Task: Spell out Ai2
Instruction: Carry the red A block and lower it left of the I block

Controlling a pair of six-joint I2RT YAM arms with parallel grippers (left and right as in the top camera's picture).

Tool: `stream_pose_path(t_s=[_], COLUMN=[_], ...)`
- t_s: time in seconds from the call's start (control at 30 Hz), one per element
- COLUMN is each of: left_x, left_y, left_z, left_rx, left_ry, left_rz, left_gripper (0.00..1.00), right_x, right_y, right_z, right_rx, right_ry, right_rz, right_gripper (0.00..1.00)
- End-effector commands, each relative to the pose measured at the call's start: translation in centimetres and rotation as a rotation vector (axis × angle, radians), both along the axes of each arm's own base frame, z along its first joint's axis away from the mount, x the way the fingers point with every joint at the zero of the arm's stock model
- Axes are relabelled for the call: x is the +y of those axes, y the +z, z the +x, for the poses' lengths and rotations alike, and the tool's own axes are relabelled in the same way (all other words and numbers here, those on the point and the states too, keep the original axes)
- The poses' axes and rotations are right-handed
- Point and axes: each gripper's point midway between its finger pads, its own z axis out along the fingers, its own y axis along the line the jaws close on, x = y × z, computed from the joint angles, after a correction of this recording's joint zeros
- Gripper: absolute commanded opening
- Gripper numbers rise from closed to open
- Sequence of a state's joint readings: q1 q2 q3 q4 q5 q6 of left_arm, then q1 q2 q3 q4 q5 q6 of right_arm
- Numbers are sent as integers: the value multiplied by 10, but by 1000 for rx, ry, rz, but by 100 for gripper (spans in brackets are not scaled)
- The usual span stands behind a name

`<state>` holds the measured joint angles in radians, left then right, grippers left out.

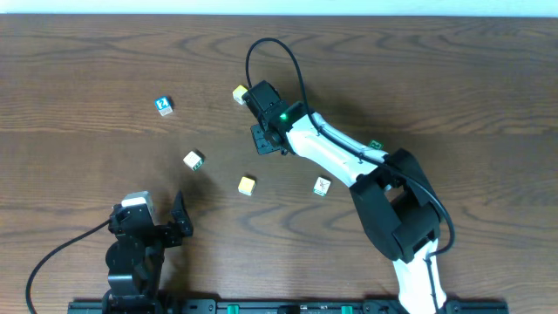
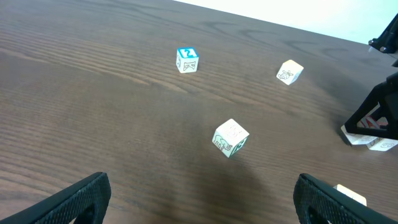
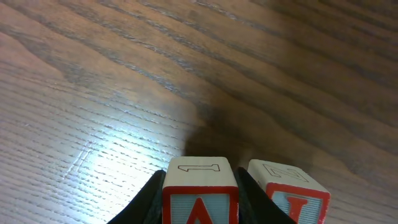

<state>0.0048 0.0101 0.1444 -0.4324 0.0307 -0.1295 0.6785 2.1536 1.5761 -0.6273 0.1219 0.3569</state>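
In the right wrist view my right gripper [image 3: 200, 208] is shut on the red-framed "A" cube [image 3: 200, 186]. The red-framed "I" cube [image 3: 289, 190] stands close beside it on the right, at about the same height. In the overhead view the right gripper [image 1: 266, 139] hides both cubes. The blue-framed "2" cube [image 1: 164, 105] sits far to the left and also shows in the left wrist view [image 2: 187, 60]. My left gripper [image 1: 179, 218] is open and empty near the front edge; its fingers [image 2: 202, 183] hang over bare wood.
A green-marked cube [image 1: 193, 160] lies between the two grippers, also in the left wrist view [image 2: 231, 138]. A pale cube [image 1: 239, 93] sits just behind the right gripper. A plain yellow cube [image 1: 247, 185] and another marked cube [image 1: 323, 186] lie nearer the front.
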Motion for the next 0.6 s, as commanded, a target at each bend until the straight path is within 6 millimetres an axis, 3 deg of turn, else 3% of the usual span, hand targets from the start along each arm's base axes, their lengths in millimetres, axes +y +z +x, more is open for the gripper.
stream_pose_path(t_s=[0.0, 0.4, 0.5, 0.57], left_x=[-1, -1, -1, -1], left_y=[-8, -8, -8, -8], left_z=[0, 0, 0, 0], left_rx=[16, 15, 15, 15], left_ry=[-9, -9, -9, -9], left_rz=[11, 11, 11, 11], left_gripper=[95, 95, 96, 95], right_x=[0, 0, 0, 0], right_y=[-4, -3, -3, -3], right_z=[6, 7, 7, 7], right_rx=[-23, -30, -29, -29], right_ry=[-31, -49, -48, -49], right_rz=[-26, -22, -22, -22], right_gripper=[1, 2, 18, 23])
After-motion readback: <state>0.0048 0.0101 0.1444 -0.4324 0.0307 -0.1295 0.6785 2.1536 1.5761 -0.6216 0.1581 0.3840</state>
